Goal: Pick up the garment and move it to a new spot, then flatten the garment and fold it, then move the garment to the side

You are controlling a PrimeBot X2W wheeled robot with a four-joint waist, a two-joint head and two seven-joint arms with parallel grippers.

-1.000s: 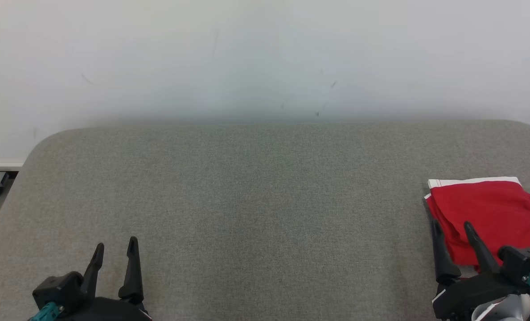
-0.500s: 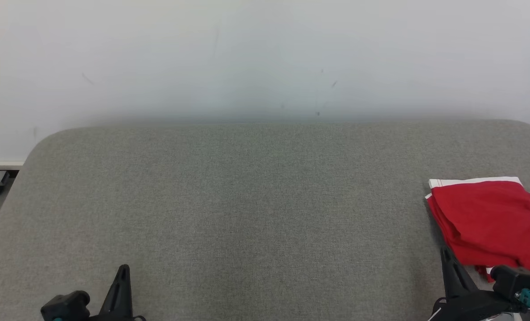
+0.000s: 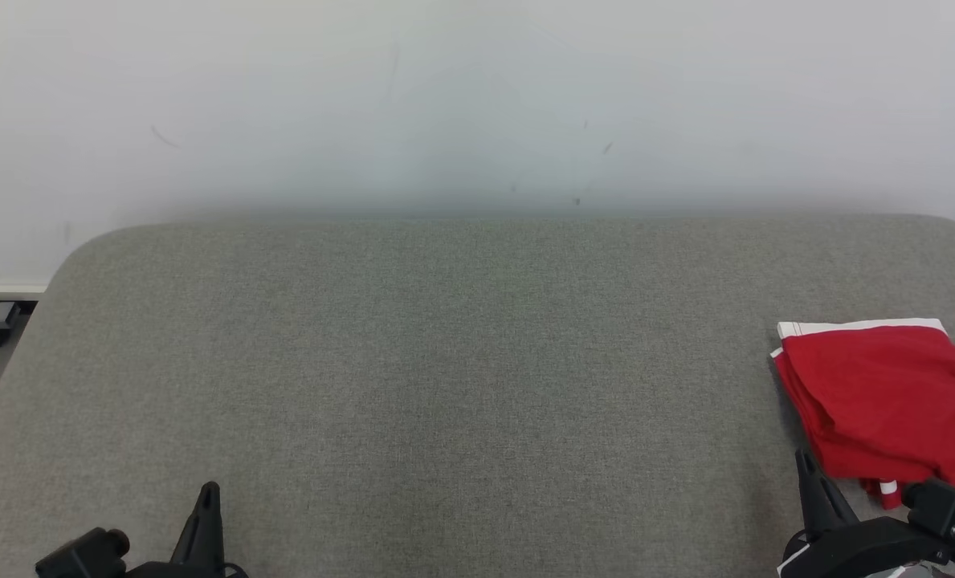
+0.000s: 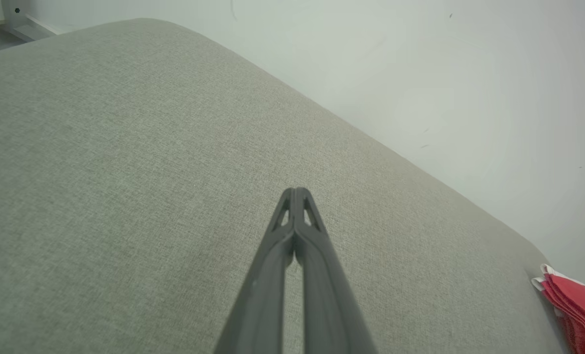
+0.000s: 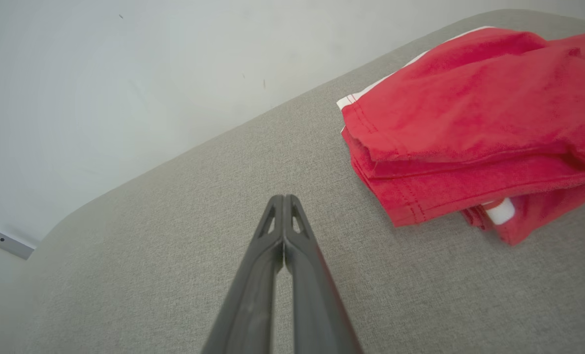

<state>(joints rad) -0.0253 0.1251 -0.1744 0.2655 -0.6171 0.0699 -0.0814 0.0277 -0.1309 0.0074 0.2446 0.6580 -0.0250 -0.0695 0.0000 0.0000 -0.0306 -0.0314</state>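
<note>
From the head, a red garment (image 3: 879, 401), folded in layers with a white band (image 3: 855, 327) along its far edge, lies at the right edge of a grey cloth-covered table (image 3: 477, 361) that stands against a pale wall (image 3: 477, 96); the frame's right border cuts the garment off. The left gripper (image 3: 206, 502) rises from the lower left over bare cloth, its dark fingers reading as a single spike, well apart from the garment. The right gripper (image 3: 806, 470) rises at the lower right, just beside the garment's near left corner and clear of it, its fingers likewise drawn into one point. Along the left wrist, the two fingers press together at their tips above the grey cloth, and a red-and-white corner of the garment shows far off at the lower right of that view. Along the right wrist, the fingers are also pressed tip to tip over the table, and the garment lies ahead and to the right, near but apart from them. Its stacked red hems face the camera, and a small white piece shows under the lowest fold.
</note>
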